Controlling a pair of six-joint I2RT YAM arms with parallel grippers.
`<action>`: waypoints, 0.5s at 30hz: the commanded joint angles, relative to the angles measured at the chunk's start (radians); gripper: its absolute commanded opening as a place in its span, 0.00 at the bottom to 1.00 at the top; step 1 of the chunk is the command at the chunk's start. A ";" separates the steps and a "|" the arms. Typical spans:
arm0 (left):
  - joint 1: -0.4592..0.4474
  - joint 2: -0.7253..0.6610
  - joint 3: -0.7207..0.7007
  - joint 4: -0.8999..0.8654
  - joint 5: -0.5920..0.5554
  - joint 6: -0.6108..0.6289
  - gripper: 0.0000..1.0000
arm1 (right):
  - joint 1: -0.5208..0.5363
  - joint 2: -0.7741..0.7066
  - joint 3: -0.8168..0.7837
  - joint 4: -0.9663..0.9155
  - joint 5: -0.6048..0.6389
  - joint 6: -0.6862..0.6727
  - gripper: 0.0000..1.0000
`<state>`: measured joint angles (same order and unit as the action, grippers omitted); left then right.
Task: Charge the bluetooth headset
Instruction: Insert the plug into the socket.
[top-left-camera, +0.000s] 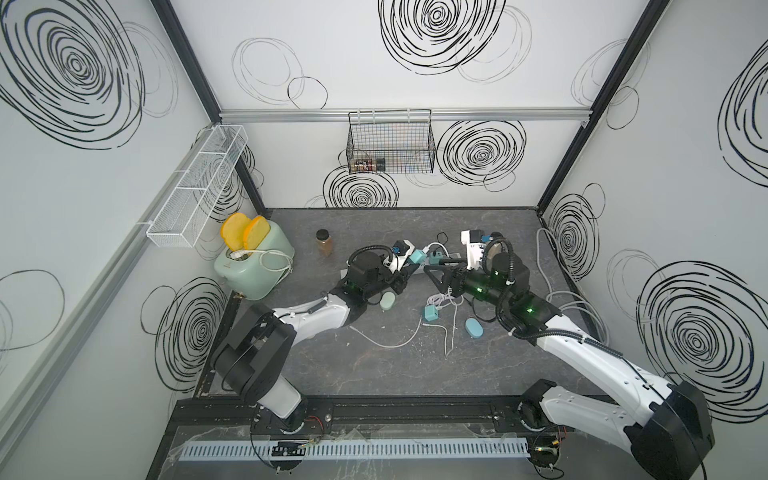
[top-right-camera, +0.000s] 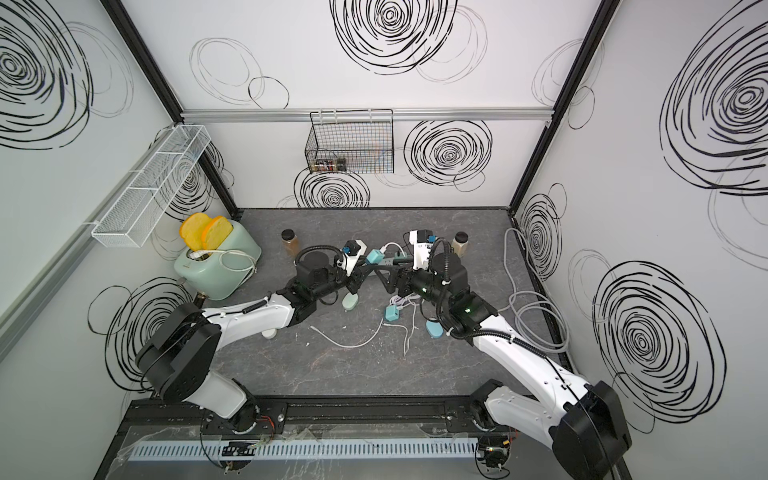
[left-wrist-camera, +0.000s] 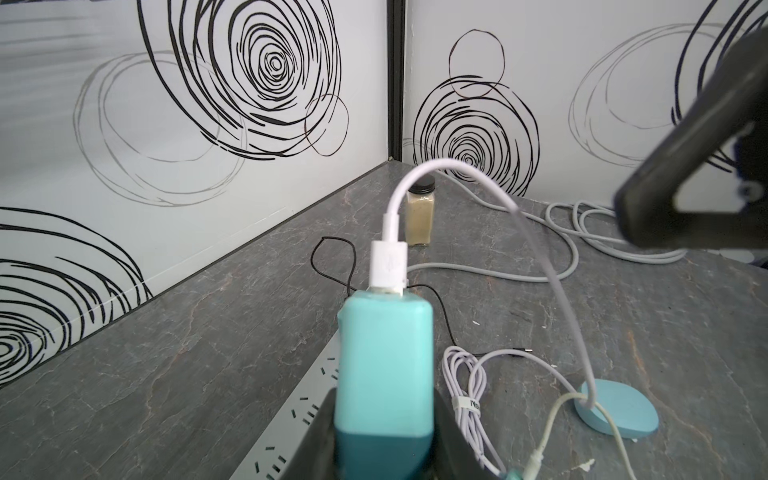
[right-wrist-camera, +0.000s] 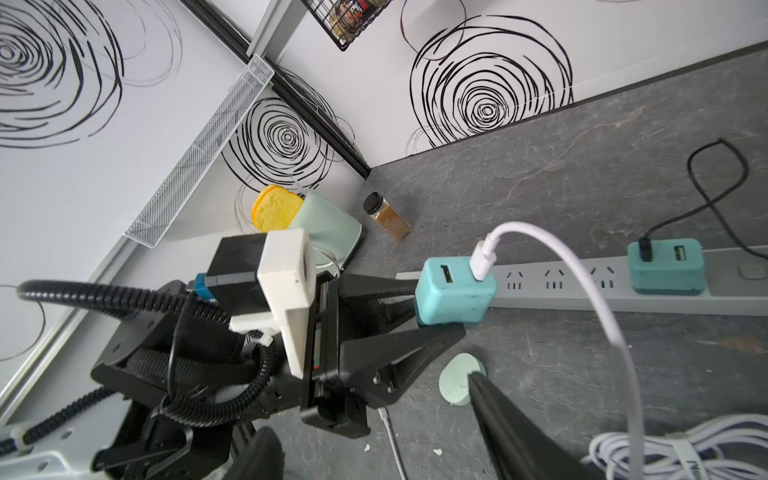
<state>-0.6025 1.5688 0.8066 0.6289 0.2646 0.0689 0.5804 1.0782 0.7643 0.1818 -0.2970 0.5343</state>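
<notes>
My left gripper is shut on a teal USB charger, held at the near end of the grey power strip. A white cable runs from the charger's port to a bundled cable near a blue oval headset case lying on the table. My right gripper stands open just right of the charger in both top views, with nothing between its fingers. A pale green oval case lies under the left wrist.
A second teal charger sits plugged into the strip. A third one lies beside a bundled cable. Also here: a toaster, spice jars, a loose white cable and grey cord coils at the right.
</notes>
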 joint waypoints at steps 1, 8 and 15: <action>-0.006 -0.029 -0.009 0.061 0.006 -0.039 0.11 | 0.017 0.038 0.008 0.057 0.032 0.134 0.76; -0.009 -0.030 -0.016 0.069 0.013 -0.038 0.10 | 0.010 0.096 0.019 0.067 0.095 0.202 0.73; -0.009 -0.033 -0.021 0.076 0.045 -0.038 0.10 | -0.036 0.157 0.027 0.112 0.024 0.239 0.71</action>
<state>-0.6079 1.5688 0.7891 0.6304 0.2840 0.0505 0.5632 1.2247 0.7650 0.2420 -0.2504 0.7235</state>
